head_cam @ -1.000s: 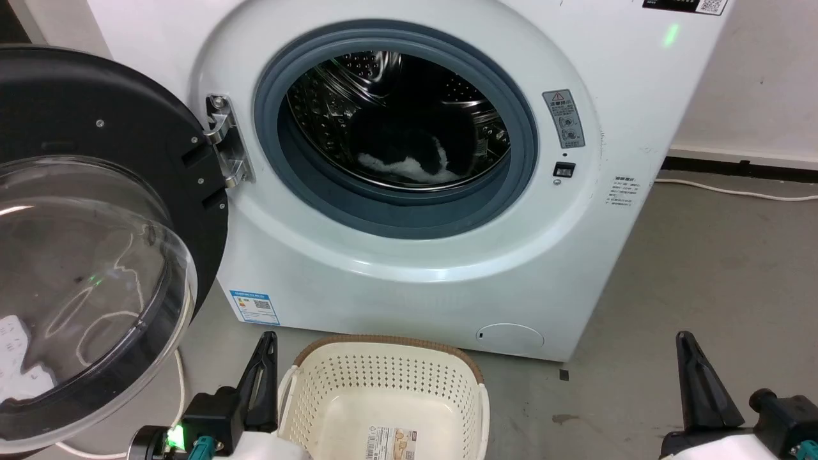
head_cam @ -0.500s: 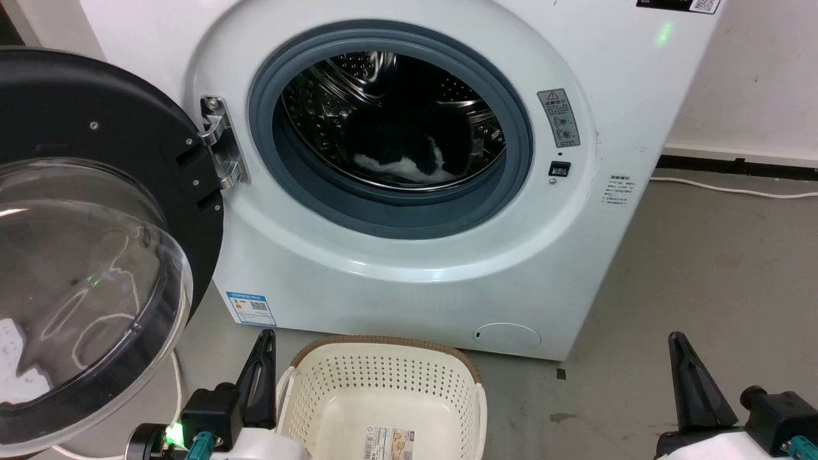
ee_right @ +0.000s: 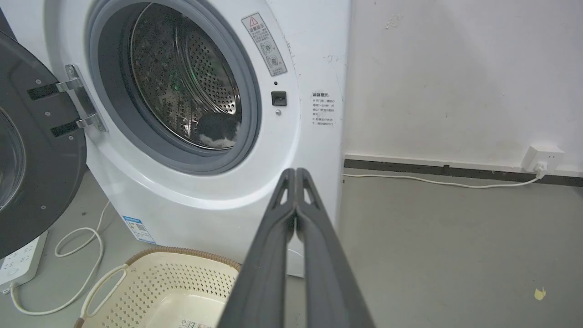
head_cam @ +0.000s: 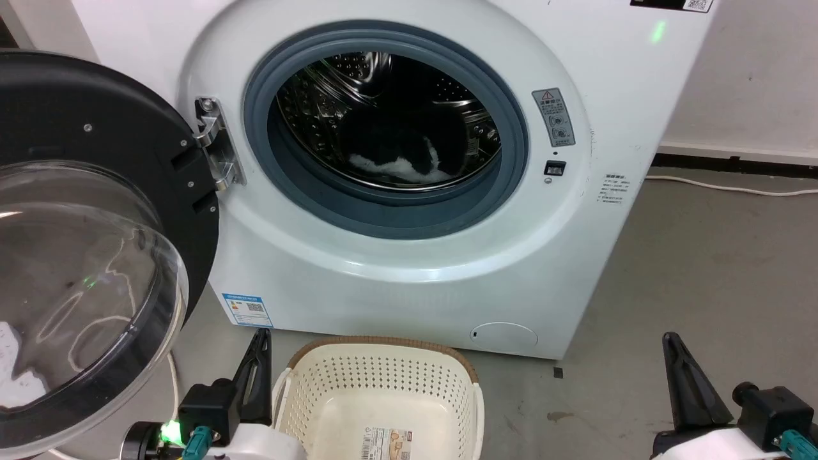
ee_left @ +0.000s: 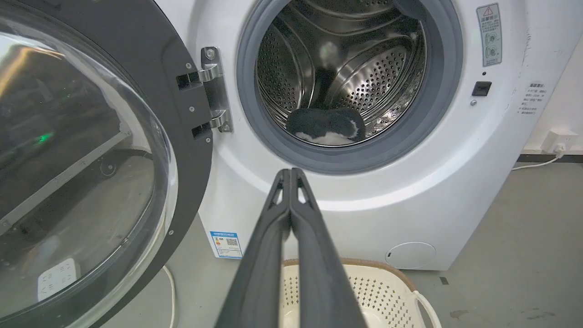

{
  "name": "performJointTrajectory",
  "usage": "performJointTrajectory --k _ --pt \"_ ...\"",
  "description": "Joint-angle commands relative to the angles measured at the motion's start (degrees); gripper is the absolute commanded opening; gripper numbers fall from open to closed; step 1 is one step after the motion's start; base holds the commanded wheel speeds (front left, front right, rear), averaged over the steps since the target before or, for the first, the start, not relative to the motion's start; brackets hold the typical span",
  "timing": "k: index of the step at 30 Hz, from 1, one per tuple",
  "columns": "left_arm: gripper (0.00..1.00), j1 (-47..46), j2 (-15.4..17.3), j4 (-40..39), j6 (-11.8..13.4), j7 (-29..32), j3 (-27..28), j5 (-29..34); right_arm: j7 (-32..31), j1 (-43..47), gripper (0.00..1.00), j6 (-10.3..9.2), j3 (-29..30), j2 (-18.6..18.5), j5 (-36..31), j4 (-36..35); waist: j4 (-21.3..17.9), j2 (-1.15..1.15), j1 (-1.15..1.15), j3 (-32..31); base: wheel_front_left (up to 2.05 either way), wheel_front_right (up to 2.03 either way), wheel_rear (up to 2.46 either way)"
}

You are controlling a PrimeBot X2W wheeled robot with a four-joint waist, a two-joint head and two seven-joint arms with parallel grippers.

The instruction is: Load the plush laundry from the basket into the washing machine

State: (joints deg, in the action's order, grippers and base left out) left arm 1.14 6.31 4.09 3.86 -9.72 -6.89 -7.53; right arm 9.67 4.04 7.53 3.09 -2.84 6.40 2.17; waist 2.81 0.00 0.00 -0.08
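The left gripper (ee_left: pixel 290 173) and right gripper (ee_right: pixel 296 172), dark fingers pressed together and empty, are flanking the cream perforated plastic basket (head_cam: pixel 383 343). The fluffy black-and-white plush laundry (head_cam: pixel 396 156) is lying in the shiny steel drum (head_cam: pixel 319 108) of the white front-loading washing machine (head_cam: pixel 415 275).

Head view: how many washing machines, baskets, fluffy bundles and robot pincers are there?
Washing machine: 1
Basket: 1
Plush laundry: 1
Pincers: 2, the left pincer and the right pincer
Total: 5
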Motion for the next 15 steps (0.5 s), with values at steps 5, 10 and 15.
performJointTrajectory --k 5,10,15 --pt "0.00 -0.4 -0.4 -0.7 -0.5 0.9 0.6 1.0 -0.8 -1.4 0.00 -0.02 -0.3 0.0 -0.9 -0.4 -0.2 0.00 0.00 0.0 0.00 0.00 0.00" --pt "0.00 -0.5 -0.6 -0.9 -0.7 1.3 1.0 1.4 -1.2 -1.5 0.00 -0.02 -0.5 0.0 -1.2 -0.5 -0.3 0.00 0.00 0.0 0.00 0.00 0.00" --pt "0.00 -0.5 -0.8 -1.1 -0.9 1.9 1.4 1.8 -1.8 -1.7 0.00 -0.02 -0.7 0.0 -1.5 -0.7 -0.5 0.00 0.00 0.0 0.00 0.00 0.00"
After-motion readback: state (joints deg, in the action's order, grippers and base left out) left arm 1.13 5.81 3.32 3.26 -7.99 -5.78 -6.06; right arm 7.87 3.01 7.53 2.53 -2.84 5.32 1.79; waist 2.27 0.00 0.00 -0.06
